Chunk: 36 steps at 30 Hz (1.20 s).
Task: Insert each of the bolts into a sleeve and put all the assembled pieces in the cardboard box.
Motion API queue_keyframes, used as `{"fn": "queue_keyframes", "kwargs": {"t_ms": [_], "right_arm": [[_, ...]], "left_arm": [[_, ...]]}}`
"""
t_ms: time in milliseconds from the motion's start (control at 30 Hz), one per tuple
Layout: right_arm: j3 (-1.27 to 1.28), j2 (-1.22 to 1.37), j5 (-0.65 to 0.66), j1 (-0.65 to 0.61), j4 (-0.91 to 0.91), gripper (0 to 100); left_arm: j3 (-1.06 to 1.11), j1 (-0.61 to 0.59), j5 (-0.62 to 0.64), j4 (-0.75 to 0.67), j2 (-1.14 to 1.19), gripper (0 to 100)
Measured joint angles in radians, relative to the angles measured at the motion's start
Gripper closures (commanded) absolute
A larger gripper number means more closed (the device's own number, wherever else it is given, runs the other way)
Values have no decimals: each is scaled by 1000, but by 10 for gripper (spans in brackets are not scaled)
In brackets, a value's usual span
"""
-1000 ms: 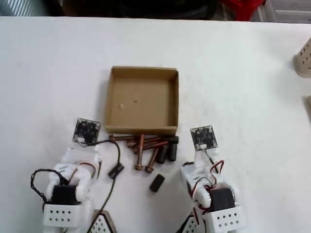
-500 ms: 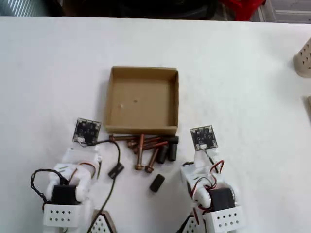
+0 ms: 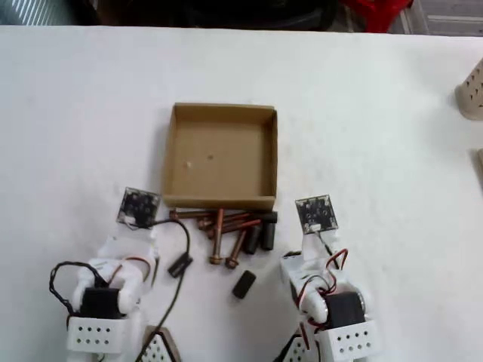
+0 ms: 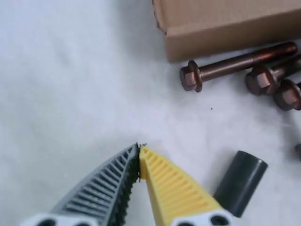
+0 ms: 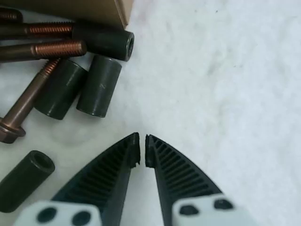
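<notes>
White table (image 3: 377, 113), unmarked cardboard box (image 3: 219, 154).

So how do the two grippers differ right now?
The left gripper is grey and yellow; the right gripper is all black. The left gripper faces the head of a bolt, the right gripper two side-by-side sleeves. Both are shut and empty.

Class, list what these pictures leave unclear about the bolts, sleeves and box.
High view: bolts overlap in a heap, too small to count.
Left wrist view: sleeve partly hidden behind the yellow finger.
Right wrist view: cardboard box cut off by the edge; its inside unseen.
</notes>
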Motion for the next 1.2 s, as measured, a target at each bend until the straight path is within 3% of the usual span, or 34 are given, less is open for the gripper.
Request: {"fn": "queue_keyframes", "kwargs": {"t_ms": [233, 667, 867, 1100, 1200], "right_arm": [[0, 0, 0, 0, 0, 979], [0, 0, 0, 0, 0, 980], [0, 0, 0, 0, 0, 978], [-3, 0, 0, 2, -9, 977], [-14, 0, 0, 54, -48, 977]], "left_arm": [[-2, 3, 0, 11, 0, 976], [-48, 3, 0, -147, -2, 978], [-129, -20, 0, -149, 0, 977], [-236, 6, 60, -57, 0, 976], [-255, 17, 71, -52, 26, 976]]}}
